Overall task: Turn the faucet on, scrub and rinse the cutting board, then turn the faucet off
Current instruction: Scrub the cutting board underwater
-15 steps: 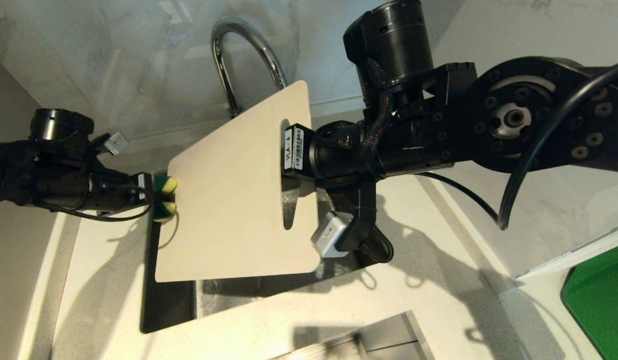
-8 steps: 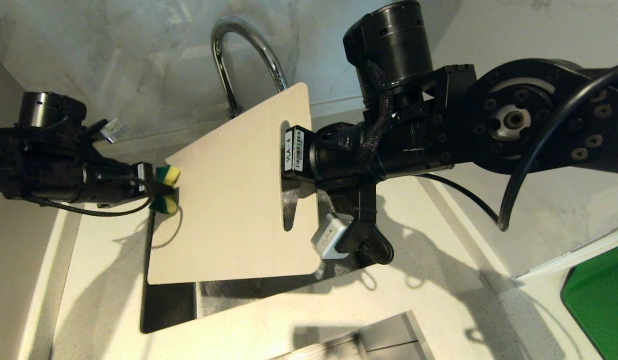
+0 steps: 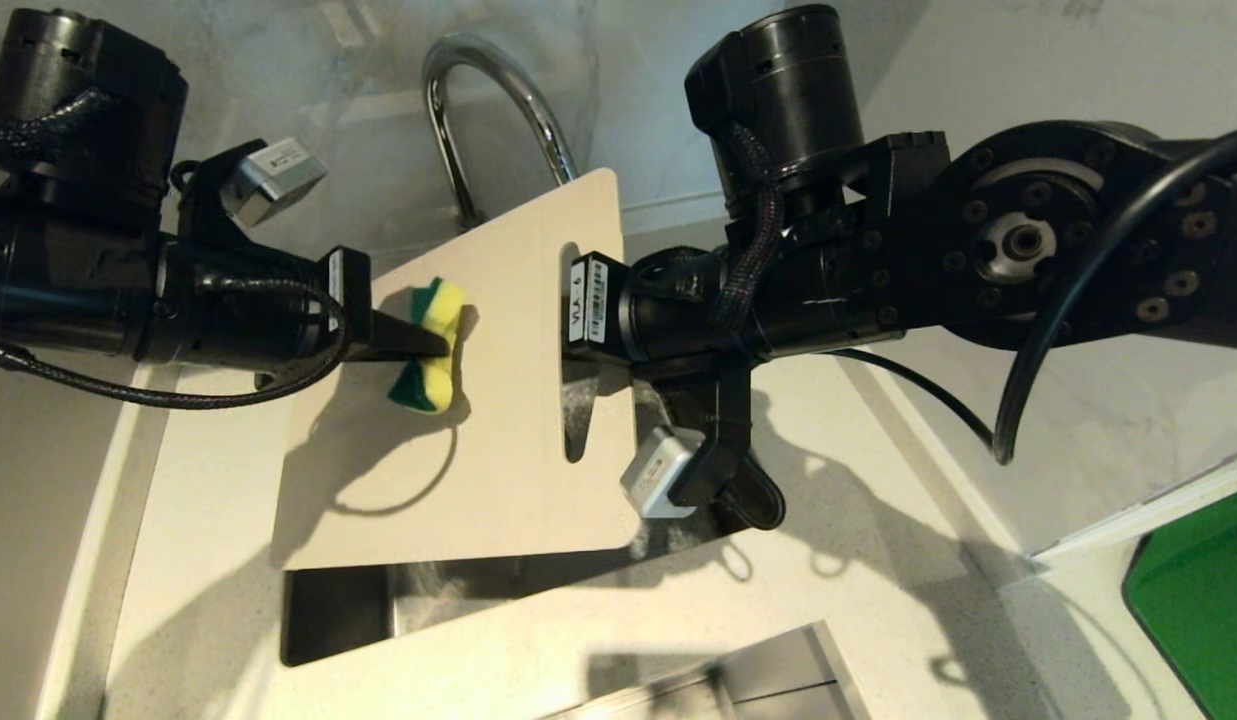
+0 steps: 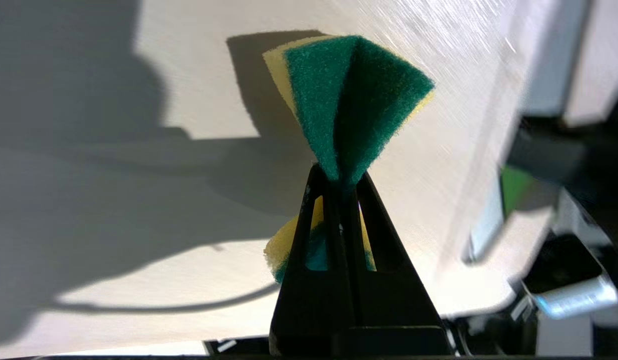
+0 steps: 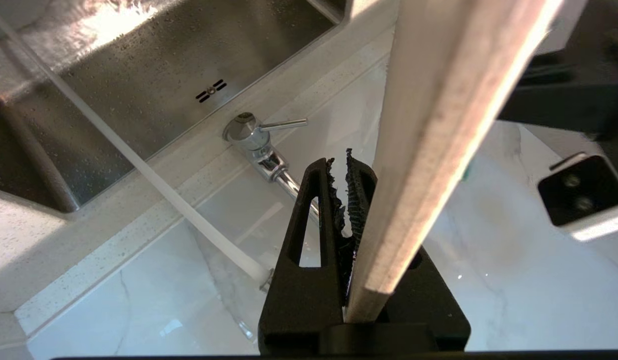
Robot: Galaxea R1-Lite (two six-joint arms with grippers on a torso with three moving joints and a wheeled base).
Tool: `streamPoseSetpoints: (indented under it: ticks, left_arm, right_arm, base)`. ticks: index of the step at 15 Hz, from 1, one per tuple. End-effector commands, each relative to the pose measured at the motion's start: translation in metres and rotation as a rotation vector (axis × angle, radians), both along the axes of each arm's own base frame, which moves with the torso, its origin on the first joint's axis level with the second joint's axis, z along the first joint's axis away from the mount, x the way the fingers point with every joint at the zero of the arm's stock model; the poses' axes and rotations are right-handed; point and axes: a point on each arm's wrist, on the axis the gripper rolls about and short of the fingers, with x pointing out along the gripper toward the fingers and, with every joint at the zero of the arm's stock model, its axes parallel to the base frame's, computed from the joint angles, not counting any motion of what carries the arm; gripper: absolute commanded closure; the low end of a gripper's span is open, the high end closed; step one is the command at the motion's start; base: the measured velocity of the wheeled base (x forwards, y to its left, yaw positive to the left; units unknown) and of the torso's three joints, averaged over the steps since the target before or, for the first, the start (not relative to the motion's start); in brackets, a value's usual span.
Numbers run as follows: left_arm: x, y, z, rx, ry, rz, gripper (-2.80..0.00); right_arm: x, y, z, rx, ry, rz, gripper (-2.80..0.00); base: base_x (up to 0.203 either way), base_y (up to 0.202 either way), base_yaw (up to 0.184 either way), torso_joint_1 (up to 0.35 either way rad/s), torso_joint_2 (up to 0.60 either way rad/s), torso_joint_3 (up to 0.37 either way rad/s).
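Tilting over sink, cutting board point(image 3: 498, 440) slot-end toward right tool point(image 5: 344, 200) clamping it, left tool point(image 3: 433, 345) pinching sponge point(image 3: 430, 345).

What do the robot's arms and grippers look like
Both arms are matte black with round joint housings, braided black cables and a small silver-grey camera box at each wrist. The right arm carries a white barcode label near its wrist. The left gripper and right gripper have tapering black fingers with slotted cut-outs.
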Motion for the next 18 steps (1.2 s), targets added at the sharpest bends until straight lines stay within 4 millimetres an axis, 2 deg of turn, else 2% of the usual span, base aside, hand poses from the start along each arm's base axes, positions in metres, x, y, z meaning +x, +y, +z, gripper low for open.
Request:
streamPoseSetpoints:
  ticks: [1,5,13,18]
  left_arm:
    - [-0.006,-0.006,-0.006,0.012,0.020,-0.028,0.00]
    - [0.002,0.007,-0.027,0.053,0.081,0.026,0.00]
    - [0.029,0.062,-0.074,0.120,0.087,0.193,0.00]
    - [0.041,0.100,-0.114,0.139,0.120,0.257,0.00]
  right_arm:
    - [0.000,0.000,-0.001,-0.011,-0.007,0.006,0.00]
    - [0.000,-0.001,0.000,-0.009,-0.010,0.004,0.00]
    - [-0.001,-0.004,0.002,-0.006,-0.012,-0.002,0.00]
    - [-0.004,-0.007,0.005,0.001,-0.018,-0.003,0.00]
  base:
    - [0.000,0.000,0.000,0.000,0.00,0.000]
    - [0.000,0.000,0.000,0.000,0.00,0.000]
    - [0.000,0.000,0.000,0.000,0.00,0.000]
    - [0.000,0.000,0.000,0.000,0.00,0.000]
